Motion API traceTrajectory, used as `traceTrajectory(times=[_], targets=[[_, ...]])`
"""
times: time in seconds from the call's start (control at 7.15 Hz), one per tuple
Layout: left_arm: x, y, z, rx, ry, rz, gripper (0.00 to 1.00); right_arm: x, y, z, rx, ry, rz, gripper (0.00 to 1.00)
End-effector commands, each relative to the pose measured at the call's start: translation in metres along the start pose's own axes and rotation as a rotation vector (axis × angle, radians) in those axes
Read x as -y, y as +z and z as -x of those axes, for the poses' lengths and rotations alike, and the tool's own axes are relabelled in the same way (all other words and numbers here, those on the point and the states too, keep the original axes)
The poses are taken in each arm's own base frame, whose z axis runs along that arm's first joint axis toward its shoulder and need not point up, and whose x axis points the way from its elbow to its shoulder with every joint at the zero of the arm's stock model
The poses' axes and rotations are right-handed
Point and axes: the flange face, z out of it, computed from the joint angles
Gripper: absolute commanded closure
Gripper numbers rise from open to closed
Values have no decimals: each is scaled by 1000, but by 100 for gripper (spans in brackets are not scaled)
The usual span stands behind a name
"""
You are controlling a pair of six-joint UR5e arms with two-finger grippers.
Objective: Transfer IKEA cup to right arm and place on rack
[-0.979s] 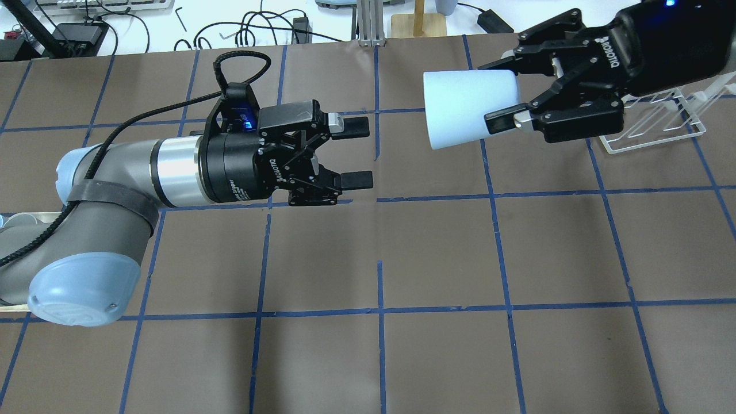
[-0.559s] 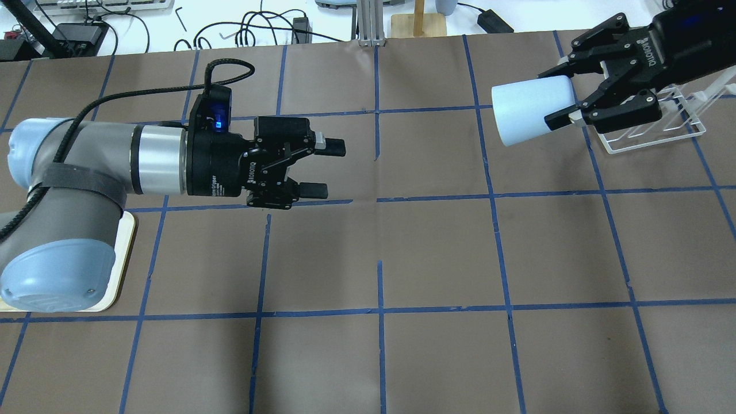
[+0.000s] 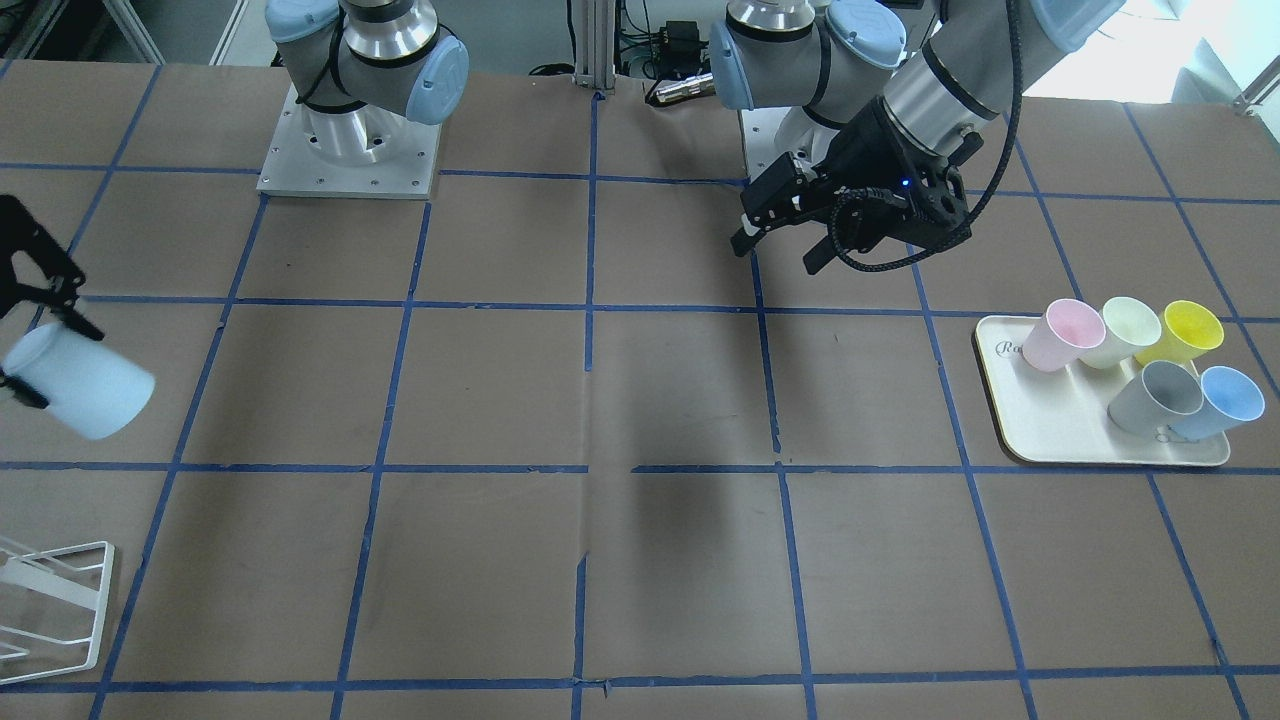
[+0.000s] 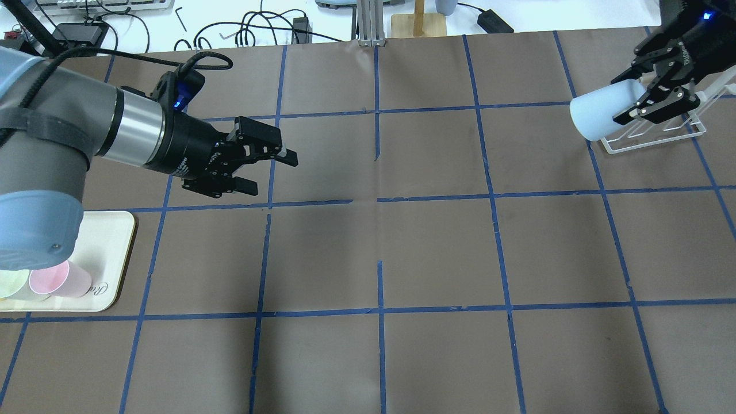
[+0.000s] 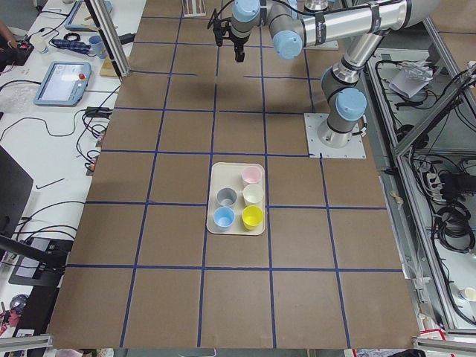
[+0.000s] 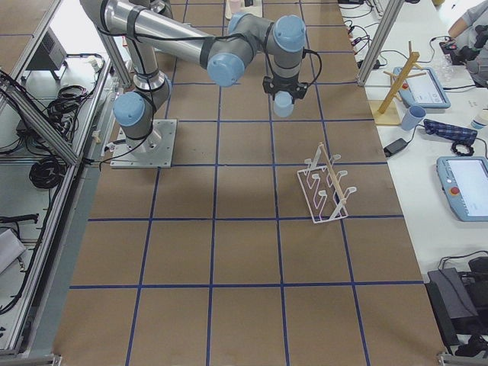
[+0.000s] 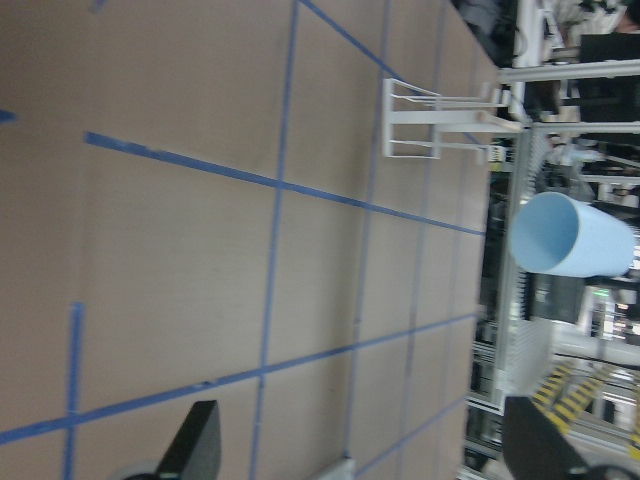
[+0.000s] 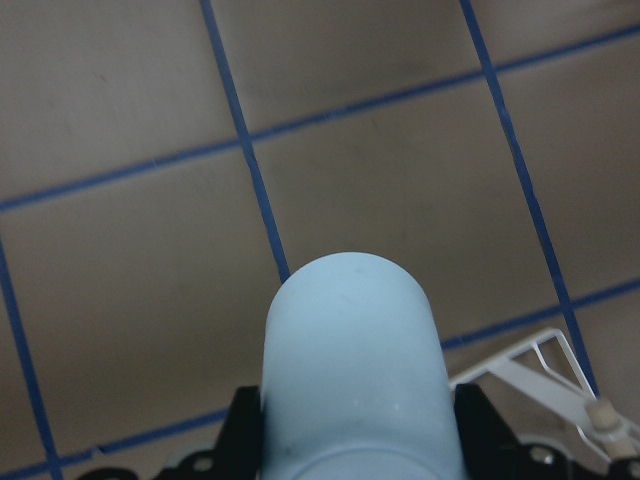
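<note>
ikea cup (image 4: 598, 118), a small light blue tapered plastic tumbler, lies sideways in mid-air in the overhead view. the bulky black right gripper (image 4: 622, 99) pinches it near its base, and it seems to overlap the white thin-wire rack (image 4: 650, 142). the cabled black left gripper (image 4: 271, 172) hangs spread and empty, well apart.

the front-facing view instead shows bare table between cup and rack. it also shows the cream rectangular tray (image 3: 1040, 410) holding five other cups (image 3: 1075, 335).

the right-side view shows the rack's angled prongs.

the left wrist view looks into the open mouth.

the right wrist view shows the wall clamped between both fingers.

my judgement: carry the cup over a prong, tip the mouth downward, lower it slowly, and release once it is seated.
</note>
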Motion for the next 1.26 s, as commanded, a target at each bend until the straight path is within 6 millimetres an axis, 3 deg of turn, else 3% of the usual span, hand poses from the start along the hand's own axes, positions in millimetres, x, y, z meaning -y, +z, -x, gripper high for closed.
traceTrajectory(times=[0.0, 0.14, 0.42, 1.12], targets=[[1, -29, 16, 346, 85, 30, 0, -49, 31, -43, -103, 40, 249, 66], [-1, -36, 10, 437, 119, 30, 0, -55, 31, -51, -163, 45, 296, 65], [-12, -40, 0, 470, 130, 33, 0, -58, 54, -61, -157, 83, 297, 65], [-11, -33, 2, 459, 124, 71, 0, -48, 51, -57, -151, 89, 278, 67]])
